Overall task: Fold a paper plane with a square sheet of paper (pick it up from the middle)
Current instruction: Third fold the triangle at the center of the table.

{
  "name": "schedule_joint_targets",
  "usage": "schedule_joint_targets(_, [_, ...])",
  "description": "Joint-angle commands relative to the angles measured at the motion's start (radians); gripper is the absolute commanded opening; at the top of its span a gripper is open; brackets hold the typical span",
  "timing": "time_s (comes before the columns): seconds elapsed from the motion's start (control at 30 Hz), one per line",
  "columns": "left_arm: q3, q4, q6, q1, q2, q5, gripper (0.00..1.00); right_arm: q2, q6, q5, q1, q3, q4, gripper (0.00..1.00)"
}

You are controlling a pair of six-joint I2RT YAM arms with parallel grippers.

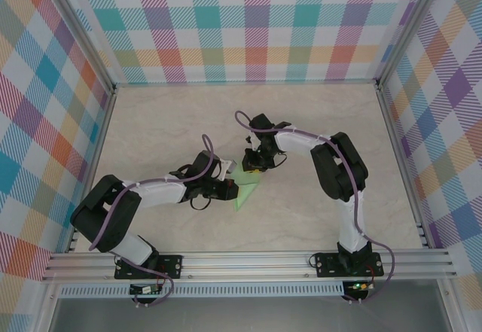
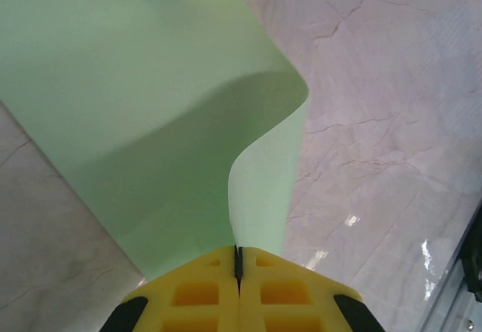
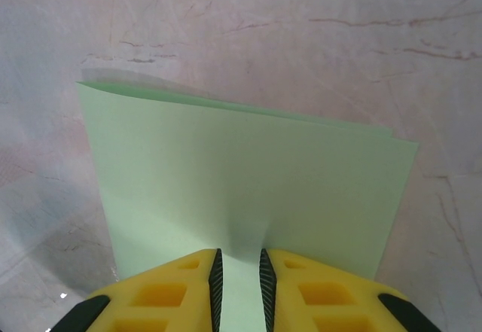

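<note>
The square sheet of paper [image 1: 247, 190] is a little toward 6 o'clock of the middle of the counter [image 1: 188, 114], strung between my two tools. It is no plane yet. From my right wrist I see it doubled, two thin layers showing at the far 12 o'clock edge, so I judge the first fold is roughly in place. From my left wrist the upper layer billows in a soft S-curve rather than lying flat, so that fold looks loose, not pressed to a crease. The nose corners, the wings and the centre crease are all left to do, and I'd call the job early.

The paper is thin, matte, pale mint green and unmarked. It is limp enough to bow under its own weight, with a small pucker where it meets my right pads.

My left tool [image 2: 238, 260], at 9 o'clock of the sheet, has its yellow pads pressed together on the paper's near edge. My right tool [image 3: 239, 272], at 1 o'clock of it, has its pads a narrow gap apart with a strip of green running between them. I cannot tell whether they bear on it.

The counter is smooth, glossy, pale marble-patterned stone with fine reddish veins. Plaid walls [image 1: 248, 23] in pastel checks surround it
</note>
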Motion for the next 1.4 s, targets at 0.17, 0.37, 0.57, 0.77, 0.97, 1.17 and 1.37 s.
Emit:
schedule_joint_targets(0.17, [0.012,0.007,-0.013,0.014,0.017,-0.054,0.03,0.017,0.003,0.022,0.009,-0.006,-0.057,0.25])
schedule_joint_targets(0.37, [0.016,0.0,-0.007,0.014,0.036,-0.071,0.04,0.017,0.008,0.022,0.01,-0.003,-0.062,0.25])
schedule_joint_targets(0.57, [0.027,-0.009,-0.007,0.014,0.04,-0.089,0.04,0.018,0.009,0.028,0.009,0.002,-0.068,0.26])
schedule_joint_targets(0.77, [0.03,-0.009,0.004,0.014,0.05,-0.101,0.04,0.02,0.01,0.032,0.009,0.0,-0.071,0.26])
schedule_joint_targets(0.97, [0.033,-0.021,0.007,0.014,0.058,-0.11,0.04,0.019,0.009,0.037,0.01,-0.002,-0.072,0.26])
schedule_joint_targets(1.17, [0.023,-0.029,-0.001,0.014,0.042,-0.134,0.04,0.021,0.01,0.038,0.009,-0.004,-0.071,0.26])
schedule_joint_targets(1.37, [0.02,-0.02,-0.003,0.014,0.039,-0.126,0.04,0.021,0.012,0.042,0.009,-0.01,-0.073,0.26])
